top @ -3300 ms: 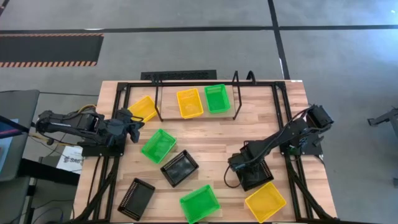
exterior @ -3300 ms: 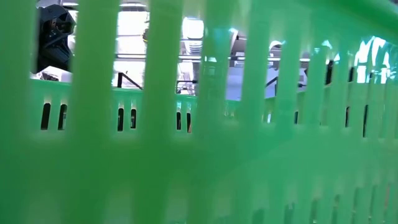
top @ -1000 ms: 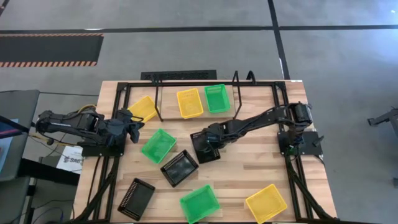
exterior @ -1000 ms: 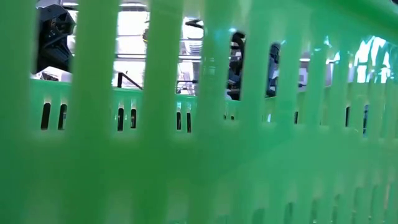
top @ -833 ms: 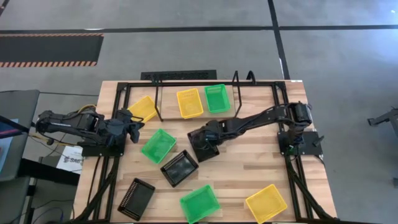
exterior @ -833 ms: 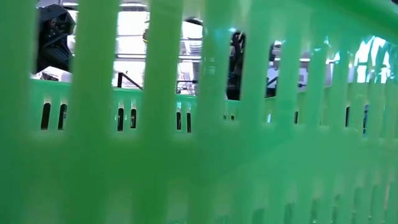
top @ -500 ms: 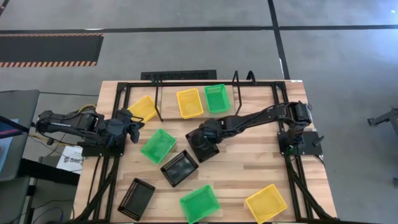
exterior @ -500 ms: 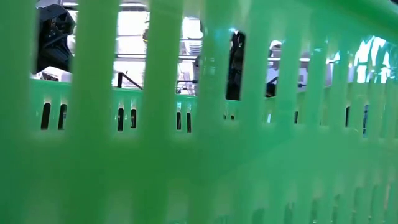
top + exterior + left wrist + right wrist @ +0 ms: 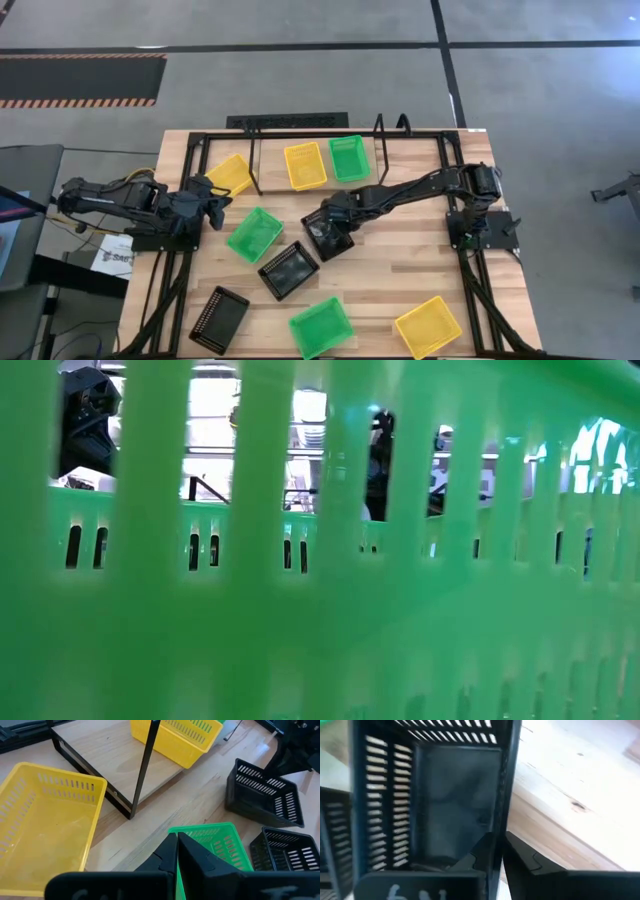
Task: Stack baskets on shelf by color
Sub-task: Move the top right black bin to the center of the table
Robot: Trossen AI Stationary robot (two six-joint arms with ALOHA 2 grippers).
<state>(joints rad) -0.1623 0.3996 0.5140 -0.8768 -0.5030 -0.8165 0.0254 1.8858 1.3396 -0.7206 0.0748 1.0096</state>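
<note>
My right gripper (image 9: 335,222) reaches to the table's middle, shut on a black basket (image 9: 326,237), which shows tilted in the left wrist view (image 9: 265,795). A second black basket (image 9: 288,270) lies just near-left of it, and a third (image 9: 218,318) rests at the near left. On the shelf (image 9: 272,168) stand a yellow basket (image 9: 305,165) and a green basket (image 9: 349,157). Another yellow basket (image 9: 230,175) rests left of the shelf. My left gripper (image 9: 215,197) waits shut, above the table's left side, beside a green basket (image 9: 253,233). My right gripper holds the black basket by one side wall's rim (image 9: 502,820), one finger (image 9: 482,852) inside the basket and the other (image 9: 522,862) outside. The fingers come slanting down from the table's right. The basket sits tilted; whether its lower edge touches the table I cannot tell.
A green basket (image 9: 321,327) sits at the near edge and fills the low view (image 9: 320,610). A yellow basket (image 9: 427,325) lies at the near right. A larger black frame (image 9: 440,140) borders the table. Bare wood (image 9: 420,250) shows on the right half.
My right gripper has carried the black basket toward the table's left, beside the second black basket. A few seconds ago that basket lay at the near right, next to the yellow one. My left arm has kept still.
</note>
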